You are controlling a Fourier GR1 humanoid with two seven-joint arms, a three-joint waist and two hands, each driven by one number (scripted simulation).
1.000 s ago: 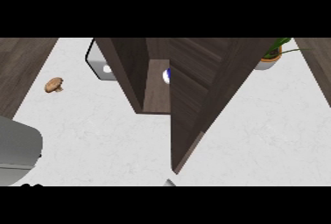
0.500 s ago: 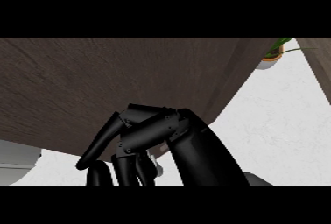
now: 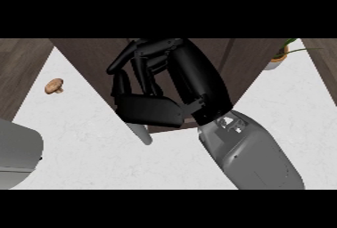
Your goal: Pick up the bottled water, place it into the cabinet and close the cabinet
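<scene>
Right hand (image 3: 158, 84), fingers curled and apparently holding nothing, is pressing the cabinet (image 3: 79, 53) door; probably closing, next pushing flush.

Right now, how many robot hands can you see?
1. The right robot hand is in the middle, fingers curled, in front of the brown cabinet. The left one isn't visible; it may be out of view.

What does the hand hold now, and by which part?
Nothing visible: the right hand lies against the cabinet door, fingers bent; no bottled water shows.
</scene>
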